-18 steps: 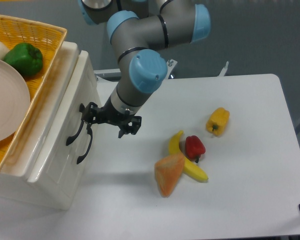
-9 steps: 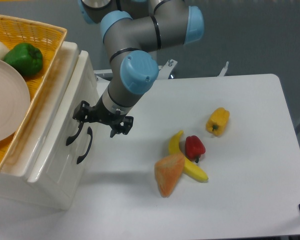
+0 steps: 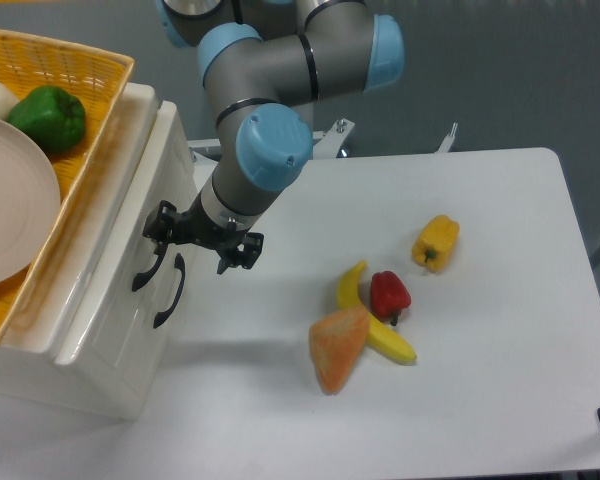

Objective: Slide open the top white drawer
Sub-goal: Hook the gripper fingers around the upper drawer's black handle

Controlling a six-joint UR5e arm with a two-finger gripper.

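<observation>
While the arm reaches down toward the cabinet at the table's left edge, the gripper (image 3: 202,238) hangs at the front of the top white drawer (image 3: 145,205), its jaws apart, one finger by the upper end of the drawer's black handle (image 3: 150,268). Whether it touches the handle cannot be told. A yellow basket (image 3: 85,70) sits on the cabinet; a banana (image 3: 375,322) lies on the table.

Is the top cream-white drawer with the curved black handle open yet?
Shut. The top cream-white drawer front sits flush with the cabinet face; the gripper is at its curved black handle.
</observation>
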